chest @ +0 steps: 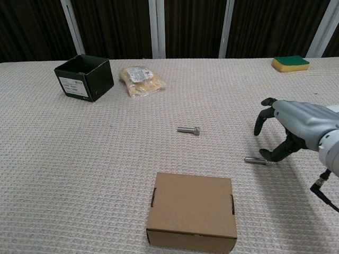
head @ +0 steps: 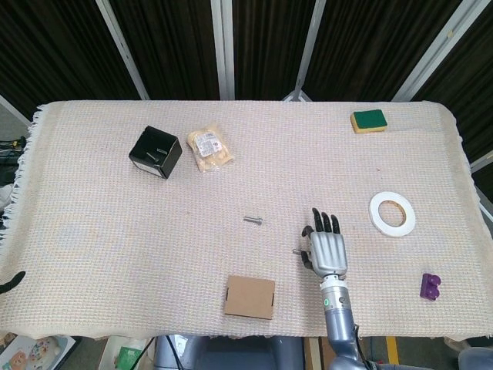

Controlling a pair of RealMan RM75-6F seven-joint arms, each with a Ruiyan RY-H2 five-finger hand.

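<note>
Right hand (head: 326, 248) fingers spread over the near bolt (chest: 256, 160) (thumb at its head, no grip yet), other bolt (head: 253, 220) untouched at 10 o'clock.

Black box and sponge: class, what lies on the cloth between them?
Head view: only the snack bag, beside the black box; bare cloth onward to the sponge.

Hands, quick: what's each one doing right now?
Left hand: only a dark tip shows at the table edge; cannot tell.
Right hand: open, fingers spread over the bolt, holding nothing.
</note>
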